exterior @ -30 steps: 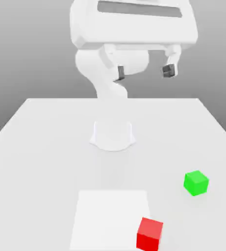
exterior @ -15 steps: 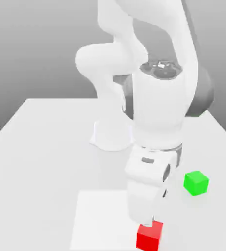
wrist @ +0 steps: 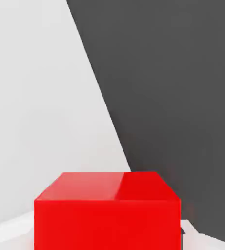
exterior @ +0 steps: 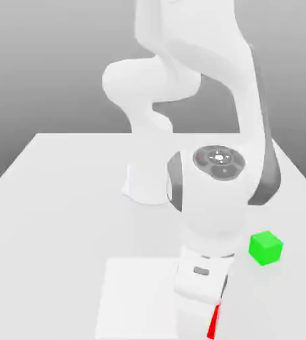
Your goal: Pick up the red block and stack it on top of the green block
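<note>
- Compared with a second back, the arm has swung down from high above its base to the near edge of the table [exterior: 42,199]; the hand now sits low over the red block's spot, where before the jaws hung spread wide in the air.
- Exterior view: the gripper [exterior: 205,319] points down at the near edge, toward the exterior view's right. Its white body hides most of the red block [exterior: 212,324]; a thin red sliver shows beside it. The block stands at the corner of the white square patch [exterior: 139,292], as earlier.
- Exterior view: the green block [exterior: 266,248] rests alone on the table, toward the exterior view's right edge, farther from the near edge than the red one, close by but apart from it. It has not shifted.
- Hand view: the red block [wrist: 107,212] looms close beneath the camera, top face and one side face visible. Reading: the jaws have closed on it, gripping its sides; the fingers are hidden.
- Judgement: hand low and vertical so the cube is pinched squarely. Grasp looks made; lift and carry to the green block are not yet done.
</note>
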Robot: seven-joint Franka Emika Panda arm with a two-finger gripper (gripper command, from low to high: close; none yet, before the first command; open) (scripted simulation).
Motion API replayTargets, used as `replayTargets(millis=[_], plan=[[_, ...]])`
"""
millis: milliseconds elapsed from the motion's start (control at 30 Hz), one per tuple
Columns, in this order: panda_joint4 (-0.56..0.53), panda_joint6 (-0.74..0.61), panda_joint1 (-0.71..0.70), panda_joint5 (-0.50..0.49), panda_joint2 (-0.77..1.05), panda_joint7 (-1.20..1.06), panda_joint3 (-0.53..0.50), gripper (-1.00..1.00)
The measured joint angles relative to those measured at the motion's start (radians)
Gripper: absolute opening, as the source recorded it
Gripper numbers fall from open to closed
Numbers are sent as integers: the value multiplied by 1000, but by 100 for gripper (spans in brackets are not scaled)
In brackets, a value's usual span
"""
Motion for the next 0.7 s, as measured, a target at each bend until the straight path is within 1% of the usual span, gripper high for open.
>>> replayTargets(millis=[67,167,300,367,433,567,600,700], plan=[[-39,-31,30,-14,-67,14,20,-100],[-133,-41,105,-27,-168,33,90,-100],[-267,-43,295,-37,-307,52,171,-100],[-332,-40,333,-45,-373,65,198,-100],[-353,6,344,-54,-350,74,209,-100],[-355,136,349,-90,-221,100,202,-100],[-354,165,353,-98,-190,106,195,100],[-354,165,353,-98,-190,106,195,100]])
